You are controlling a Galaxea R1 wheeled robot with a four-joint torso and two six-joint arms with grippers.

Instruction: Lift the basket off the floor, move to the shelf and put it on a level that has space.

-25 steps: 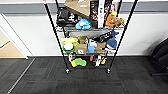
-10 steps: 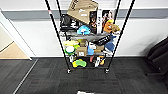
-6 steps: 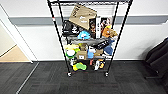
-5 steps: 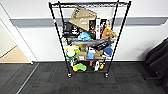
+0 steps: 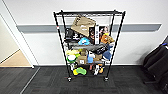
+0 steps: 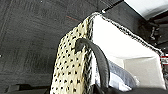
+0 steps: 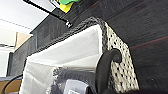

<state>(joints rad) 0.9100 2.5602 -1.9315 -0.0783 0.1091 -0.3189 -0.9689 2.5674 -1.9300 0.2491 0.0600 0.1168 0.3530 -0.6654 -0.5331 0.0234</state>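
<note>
Change since earlier head views: camera has risen or drawn back; shelf (image 5: 88,45) now shows whole, from top tier to wheels.

Floor (image 5: 50,82): dark carpet, bare in front of the shelf.

Shelf: stands straight ahead against the wall, lower tiers crowded; top level (image 5: 88,13) appears to have room.

Basket (image 6: 100,57): seen in both wrist views, apparently carried between the arms, clear of the carpet; one loop handle (image 6: 96,57) near the left wrist, the other handle (image 7: 106,67) near the right. Long axis likely runs arm to arm, broadside to the shelf.

Grippers: finger opening cannot be told.
</note>
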